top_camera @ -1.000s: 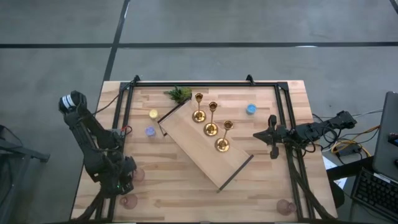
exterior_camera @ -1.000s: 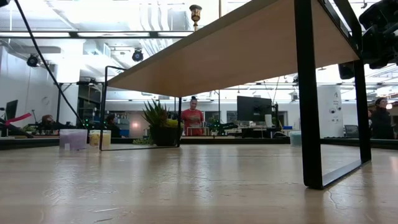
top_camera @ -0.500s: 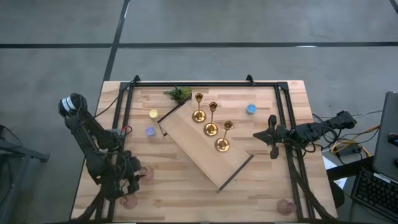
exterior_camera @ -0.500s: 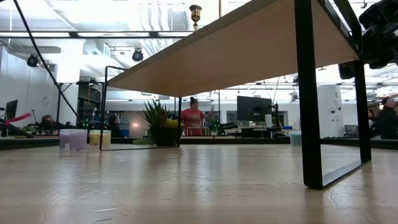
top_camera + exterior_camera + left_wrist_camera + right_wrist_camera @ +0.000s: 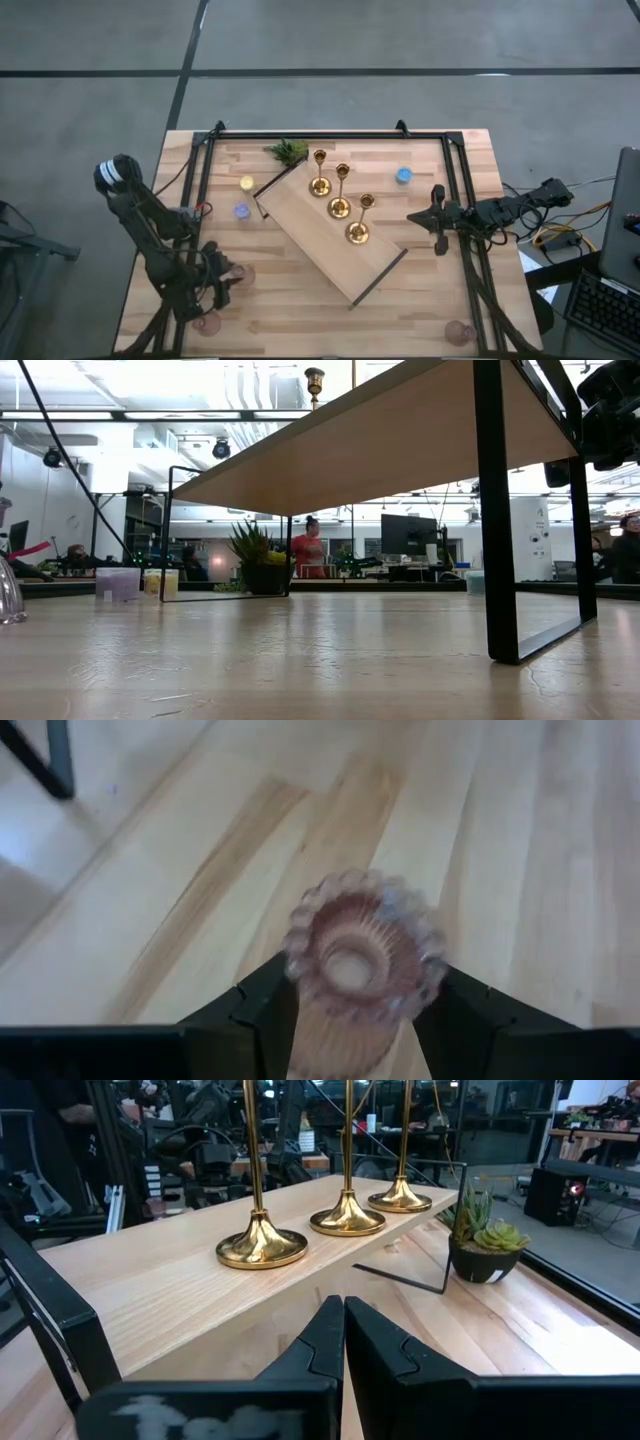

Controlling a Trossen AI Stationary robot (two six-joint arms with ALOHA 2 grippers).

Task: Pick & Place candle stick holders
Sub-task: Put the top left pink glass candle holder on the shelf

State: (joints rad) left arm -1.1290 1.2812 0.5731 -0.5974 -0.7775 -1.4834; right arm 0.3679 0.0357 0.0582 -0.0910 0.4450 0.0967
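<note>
Your left gripper (image 5: 352, 1020) sits at the near left corner of the desk (image 5: 300, 305), its fingers (image 5: 250, 1015) clasped on either side of a pink glass cup (image 5: 363, 948). From above, that cup (image 5: 237, 275) shows just past the fingers, and whether it is off the wood I cannot tell. A second cup (image 5: 208, 322) lies just beside it toward the near edge, and a third (image 5: 459, 332) sits well apart at the near right corner. The three gold candlesticks (image 5: 340, 190) stand in a row on the raised wooden shelf (image 5: 340, 255).

Treat the cup as rigid, smooth and breakable: ribbed glass will likely slip under a light pinch and chip if squeezed or dropped. You want the pads across the fluted wall below the rim, as now, and a slow, level carry.

Your right gripper (image 5: 343, 1335) waits at the desk's right edge, fingers pressed together on nothing, facing the candlesticks.
</note>
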